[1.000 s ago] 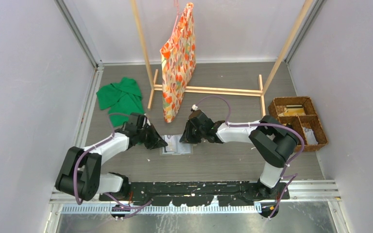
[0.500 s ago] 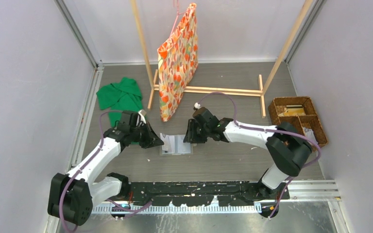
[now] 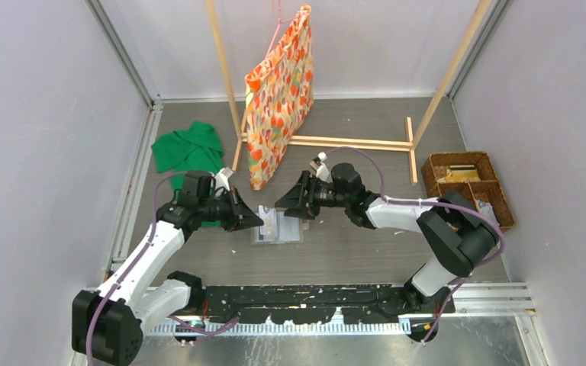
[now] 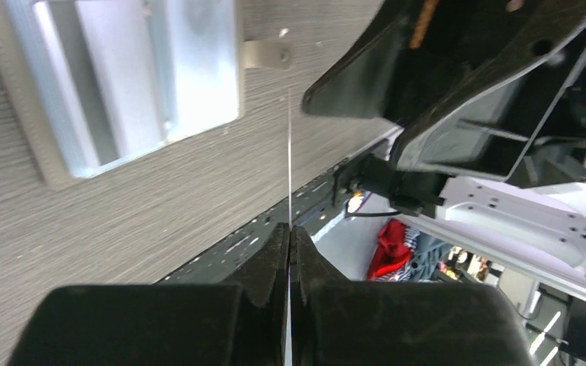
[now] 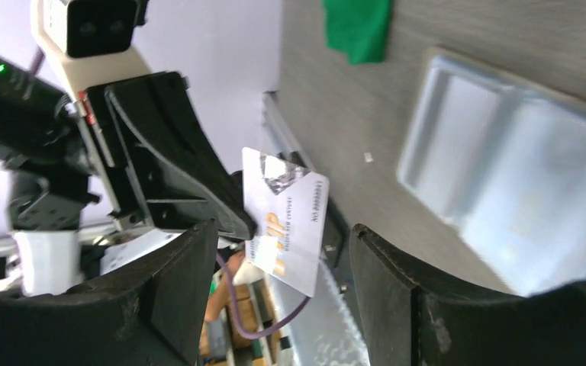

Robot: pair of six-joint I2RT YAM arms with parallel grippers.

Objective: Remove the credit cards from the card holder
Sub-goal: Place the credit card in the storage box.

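The grey card holder lies open and flat on the table between the arms, pale pocket panels up; it also shows in both wrist views. My left gripper is shut on a white credit card with gold lettering, held above the holder. In the left wrist view the card is edge-on, a thin line. My right gripper faces the left one with its jaws wide open. The card shows between its fingers, touching neither.
A patterned orange bag hangs from a wooden rack just behind both grippers. A green cloth lies at the back left. A brown wicker basket with compartments stands at the right edge.
My right gripper has opened wide and risen, turning towards the left gripper. The left arm has stretched out and lifted, still holding the card. The hanging bag has swung slightly.
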